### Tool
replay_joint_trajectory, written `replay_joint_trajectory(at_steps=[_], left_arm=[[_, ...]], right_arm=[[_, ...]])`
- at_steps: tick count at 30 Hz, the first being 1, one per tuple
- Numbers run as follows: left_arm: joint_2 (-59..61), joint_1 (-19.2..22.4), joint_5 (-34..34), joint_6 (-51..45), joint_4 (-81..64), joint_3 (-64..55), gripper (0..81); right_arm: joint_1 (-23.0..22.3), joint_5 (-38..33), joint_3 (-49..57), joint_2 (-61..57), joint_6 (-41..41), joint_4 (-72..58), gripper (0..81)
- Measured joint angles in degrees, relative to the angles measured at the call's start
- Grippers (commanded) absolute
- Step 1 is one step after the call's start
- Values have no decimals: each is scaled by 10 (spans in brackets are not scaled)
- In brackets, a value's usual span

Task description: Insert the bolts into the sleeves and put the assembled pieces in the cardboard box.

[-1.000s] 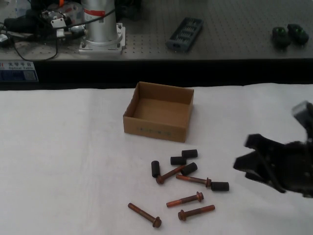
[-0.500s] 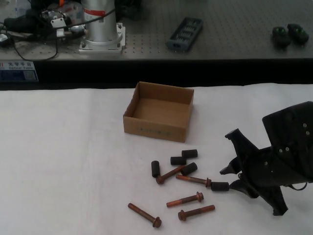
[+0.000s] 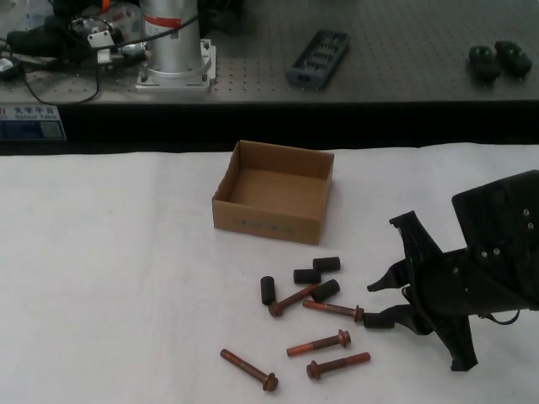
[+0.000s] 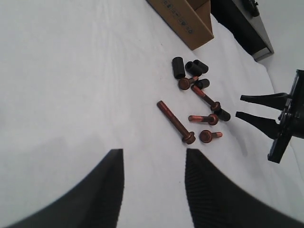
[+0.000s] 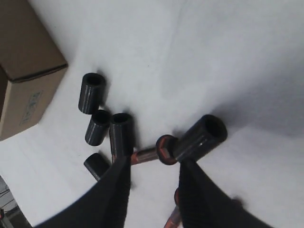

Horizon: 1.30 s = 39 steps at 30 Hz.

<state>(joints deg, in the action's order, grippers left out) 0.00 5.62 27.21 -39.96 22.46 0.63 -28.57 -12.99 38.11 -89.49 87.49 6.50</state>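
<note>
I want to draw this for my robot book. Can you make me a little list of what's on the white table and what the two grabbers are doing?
Cardboard box: open top, no pieces inside
Bolts: five, loose on the white sheet
Sleeves: five, black, lying among the bolts
Right gripper: open, low beside the outermost sleeve
Left gripper: open, over bare sheet, apart from the pieces
Assembled pieces: none that I can see
</note>
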Motion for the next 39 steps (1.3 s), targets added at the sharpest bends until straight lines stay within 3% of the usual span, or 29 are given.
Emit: replay_joint_trajectory(at_steps=[12,21,31,39], left_arm=[[0,0,0,0,0,0,312],[0,0,0,0,0,0,312],[0,0,0,0,0,0,312],[0,0,0,0,0,0,312]], right_arm=[[0,21,0,-1,25,43,271],[-29,21,11,-38,41,24,271],[-29,26,12,-48,46,9,270],[-29,47,12,-48,50,9,230]])
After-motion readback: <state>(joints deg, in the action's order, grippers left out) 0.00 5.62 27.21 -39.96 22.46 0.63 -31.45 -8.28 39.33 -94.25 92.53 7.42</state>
